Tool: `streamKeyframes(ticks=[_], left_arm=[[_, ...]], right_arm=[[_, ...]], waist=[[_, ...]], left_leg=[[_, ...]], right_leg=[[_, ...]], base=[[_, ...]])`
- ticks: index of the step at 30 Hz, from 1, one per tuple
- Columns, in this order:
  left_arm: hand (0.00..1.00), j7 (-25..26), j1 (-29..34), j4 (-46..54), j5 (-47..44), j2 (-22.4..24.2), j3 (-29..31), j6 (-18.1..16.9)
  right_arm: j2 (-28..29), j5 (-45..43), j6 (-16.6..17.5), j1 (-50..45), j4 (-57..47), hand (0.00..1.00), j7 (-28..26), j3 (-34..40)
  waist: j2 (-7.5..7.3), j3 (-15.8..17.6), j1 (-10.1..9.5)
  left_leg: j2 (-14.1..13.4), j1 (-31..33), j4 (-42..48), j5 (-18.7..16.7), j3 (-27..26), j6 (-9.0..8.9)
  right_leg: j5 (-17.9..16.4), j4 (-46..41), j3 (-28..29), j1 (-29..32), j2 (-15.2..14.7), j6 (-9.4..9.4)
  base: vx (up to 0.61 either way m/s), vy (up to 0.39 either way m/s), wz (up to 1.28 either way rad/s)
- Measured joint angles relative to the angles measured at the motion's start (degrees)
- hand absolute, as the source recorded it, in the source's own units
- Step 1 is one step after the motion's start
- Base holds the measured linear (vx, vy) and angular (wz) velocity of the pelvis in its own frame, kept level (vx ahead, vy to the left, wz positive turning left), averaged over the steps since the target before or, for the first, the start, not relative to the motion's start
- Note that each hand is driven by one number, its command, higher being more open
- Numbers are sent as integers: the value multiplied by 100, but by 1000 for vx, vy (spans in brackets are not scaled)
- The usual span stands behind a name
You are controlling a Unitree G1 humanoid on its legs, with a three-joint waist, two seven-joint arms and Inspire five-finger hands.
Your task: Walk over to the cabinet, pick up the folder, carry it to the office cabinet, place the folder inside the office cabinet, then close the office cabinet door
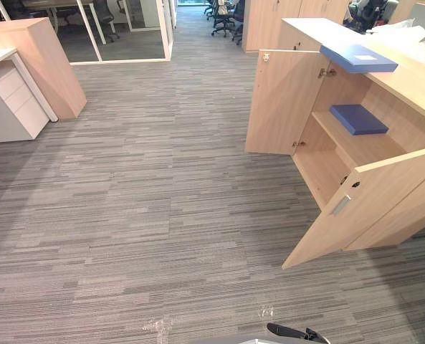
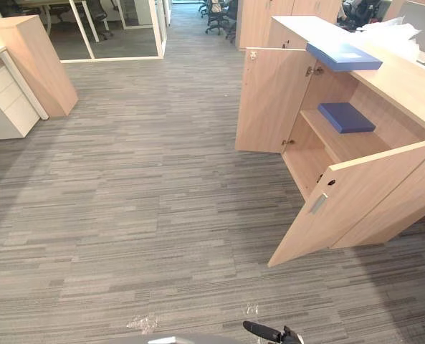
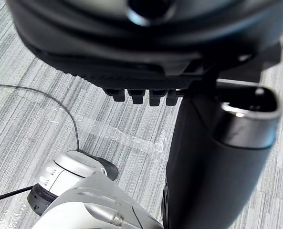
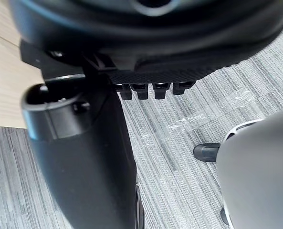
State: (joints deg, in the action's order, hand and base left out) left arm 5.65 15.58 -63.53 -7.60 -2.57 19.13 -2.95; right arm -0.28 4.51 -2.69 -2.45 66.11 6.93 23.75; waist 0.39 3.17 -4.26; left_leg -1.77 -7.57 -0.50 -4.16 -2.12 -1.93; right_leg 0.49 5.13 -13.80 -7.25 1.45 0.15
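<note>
Blue folder (image 1: 358, 58), tan cabinet (image 1: 284, 100), grey striped carpet (image 1: 162, 215)

We can read no text, number or sign anywhere. The folder (image 1: 345, 56) on top of the cabinet (image 1: 413, 80) bears a small white label (image 1: 365, 57), but its print is too small to make out.

The office cabinet (image 2: 406, 86) stands open, a blue folder (image 2: 343, 56) on top and a second folder (image 2: 346, 117) on its shelf (image 2: 341, 147).
</note>
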Motion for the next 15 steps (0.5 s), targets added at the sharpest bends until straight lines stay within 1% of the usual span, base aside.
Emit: streamKeyframes(ticks=[15], left_arm=[[100,-56,26,-44,-137,15,24,-4]], right_arm=[[-3,-12,14,0,7,100,-62,-21]], waist=[[-23,16,4]], left_leg=[[7,-1,-14,1,12,0]], right_leg=[[0,0,-17,1,-6,1]], base=[[0,0,0]])
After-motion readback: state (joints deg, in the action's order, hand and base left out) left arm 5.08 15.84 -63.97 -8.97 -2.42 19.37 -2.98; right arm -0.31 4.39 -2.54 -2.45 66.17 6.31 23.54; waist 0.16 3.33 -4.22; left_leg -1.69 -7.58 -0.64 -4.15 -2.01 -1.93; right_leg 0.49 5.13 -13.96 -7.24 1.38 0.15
